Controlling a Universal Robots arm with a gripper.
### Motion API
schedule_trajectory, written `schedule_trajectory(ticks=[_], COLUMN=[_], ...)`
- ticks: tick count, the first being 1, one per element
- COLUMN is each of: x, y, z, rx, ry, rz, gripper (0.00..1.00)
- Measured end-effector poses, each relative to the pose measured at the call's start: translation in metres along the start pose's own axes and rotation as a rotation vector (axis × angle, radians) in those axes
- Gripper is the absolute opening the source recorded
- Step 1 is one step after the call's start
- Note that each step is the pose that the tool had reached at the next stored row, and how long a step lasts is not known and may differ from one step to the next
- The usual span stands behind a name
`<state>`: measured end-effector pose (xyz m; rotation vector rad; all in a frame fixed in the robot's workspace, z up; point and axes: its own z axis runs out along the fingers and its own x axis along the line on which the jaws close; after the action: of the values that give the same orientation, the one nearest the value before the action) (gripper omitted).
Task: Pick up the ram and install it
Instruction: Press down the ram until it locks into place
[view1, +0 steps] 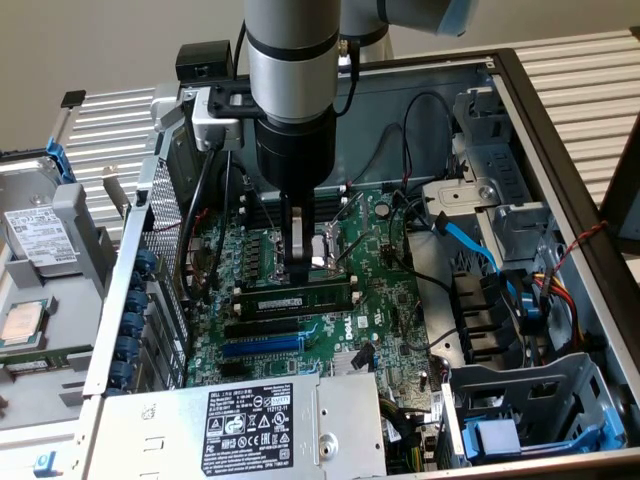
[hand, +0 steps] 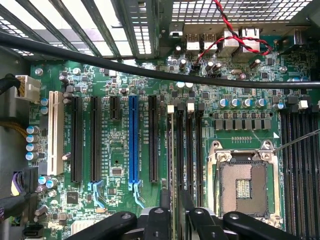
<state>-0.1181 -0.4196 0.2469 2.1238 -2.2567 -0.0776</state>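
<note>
The ram (view1: 330, 297) is a long green stick with black chips. It stands on edge across the motherboard (view1: 390, 310), in line with the black memory slots beside the CPU socket (view1: 335, 245). My gripper (view1: 303, 272) reaches straight down into the open computer case, and its narrow fingers are drawn in on the ram's top edge near the middle. In the wrist view the gripper (hand: 174, 200) straddles the ram (hand: 170, 155), which is seen edge-on among the black slots.
The empty CPU socket (hand: 245, 182) lies right beside the slots. A black cable (hand: 150, 70) crosses above the board. A power supply (view1: 250, 425), a blue cable (view1: 470, 245) and drive cages crowd the case. A hard drive (view1: 35, 235) lies outside at the exterior view's left.
</note>
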Motion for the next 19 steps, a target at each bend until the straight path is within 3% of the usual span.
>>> schedule_trajectory(ticks=[3,10,19], x=[0.0,0.0,0.0], y=[0.0,0.0,-0.0008], z=[0.0,0.0002,0.0118], rx=[0.0,0.0,0.0001], ry=[0.0,0.0001,-0.0001], rz=[0.0,0.0,0.0], gripper=[0.11,0.11,0.11])
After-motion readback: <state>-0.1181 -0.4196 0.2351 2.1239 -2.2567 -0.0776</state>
